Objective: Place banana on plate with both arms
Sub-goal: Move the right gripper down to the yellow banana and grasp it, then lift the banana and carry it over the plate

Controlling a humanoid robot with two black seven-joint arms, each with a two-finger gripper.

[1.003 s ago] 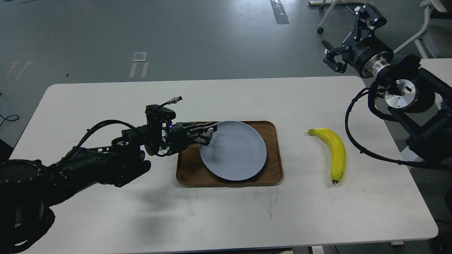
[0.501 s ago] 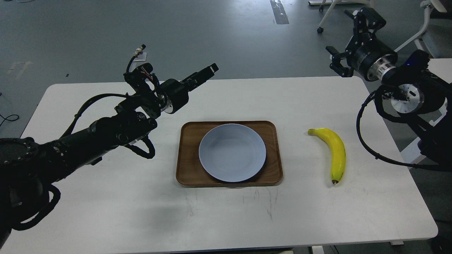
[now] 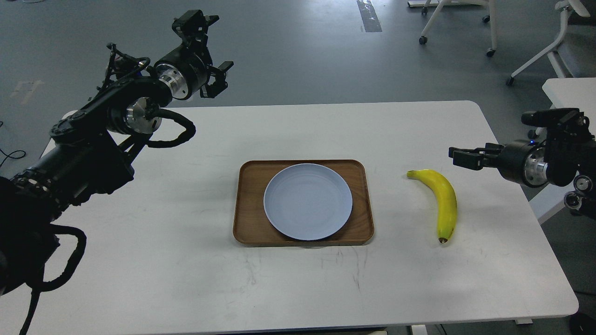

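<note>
Left gripper (image 3: 205, 56) raised above the table's far-left corner, fingers spread wide, empty. Right gripper (image 3: 458, 157) lower, by the right edge, pointing inward; finger gap cannot be told. Banana (image 3: 444, 200) lies near the right edge, apart from plate (image 3: 308, 201) on tray (image 3: 363, 232)

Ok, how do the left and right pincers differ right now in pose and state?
The left pincer is raised high beyond the table's far left edge, fingers spread open; the right pincer is lower and tilted downward, pointing at the banana, too end-on to judge whether it is open. The left is far from the banana, the right close beside it. Both are empty.
</note>
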